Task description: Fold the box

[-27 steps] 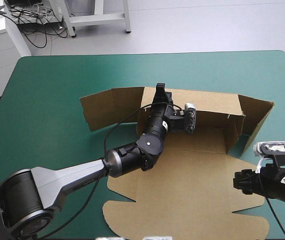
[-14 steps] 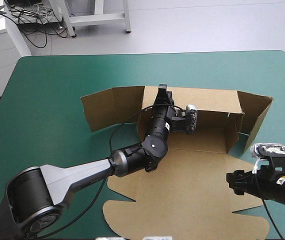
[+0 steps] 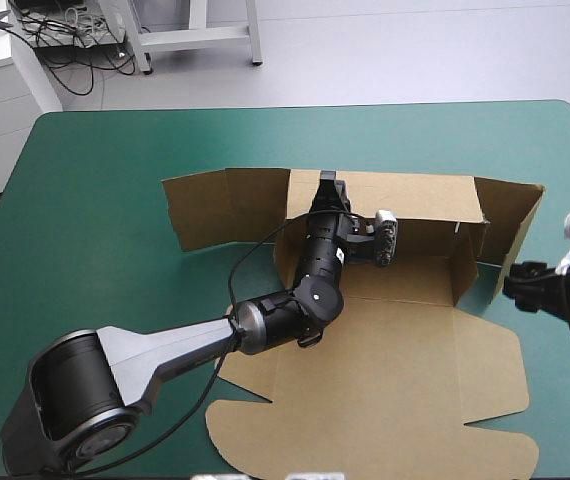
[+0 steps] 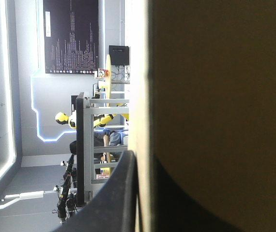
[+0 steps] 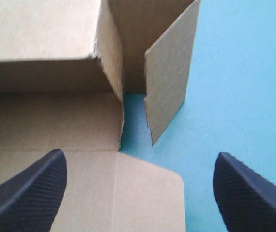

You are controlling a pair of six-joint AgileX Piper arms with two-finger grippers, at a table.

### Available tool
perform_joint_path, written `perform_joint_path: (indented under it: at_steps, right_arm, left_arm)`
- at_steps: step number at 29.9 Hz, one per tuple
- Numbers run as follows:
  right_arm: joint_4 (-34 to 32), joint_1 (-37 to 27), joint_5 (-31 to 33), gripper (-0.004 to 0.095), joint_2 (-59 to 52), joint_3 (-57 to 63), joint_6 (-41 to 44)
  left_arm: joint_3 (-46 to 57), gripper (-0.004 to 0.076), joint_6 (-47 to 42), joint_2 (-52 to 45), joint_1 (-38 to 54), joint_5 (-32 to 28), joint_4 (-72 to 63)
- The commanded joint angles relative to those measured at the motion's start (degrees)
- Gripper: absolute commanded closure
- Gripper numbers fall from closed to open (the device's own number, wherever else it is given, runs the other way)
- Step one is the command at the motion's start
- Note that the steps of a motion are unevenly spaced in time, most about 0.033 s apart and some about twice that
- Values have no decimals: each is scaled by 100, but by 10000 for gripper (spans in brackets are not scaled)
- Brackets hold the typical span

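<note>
The brown box [image 3: 395, 350] lies in the middle of the table, its back wall [image 3: 415, 205] raised and the lid panel flat toward the near edge. My left gripper [image 3: 327, 182] is shut on the top edge of the back wall. In the left wrist view, brown board [image 4: 215, 96] fills the space beside one black finger [image 4: 121, 193]. My right gripper [image 3: 514, 285] hangs open just off the box's right side, level with the standing right flap [image 3: 510, 225]. Ahead of the right gripper [image 5: 139, 157] are the box's corner and that flap [image 5: 169, 82].
The left flap [image 3: 220, 205] is spread out to the left of the back wall. The lid's rounded tabs [image 3: 265, 430] reach the near table edge. The teal-green cover [image 3: 95, 250] shows on both sides and beyond the box.
My right gripper has moved off the lid, away to the right and farther back, beside the right flap. The left gripper pushed the back wall a little farther back and more upright.
</note>
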Motion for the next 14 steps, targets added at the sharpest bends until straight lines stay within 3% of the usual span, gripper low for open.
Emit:
perform_joint_path:
  at_steps: [1, 14]
  right_arm:
    - [-191, 10, -394, 180, 601, -835, 238]
    - [-193, 10, -225, 239, 3567, -3382, 238]
  left_arm:
    - [-127, 734, -117, -198, -173, -278, 248]
    - [-127, 734, -230, -198, -234, -104, 390]
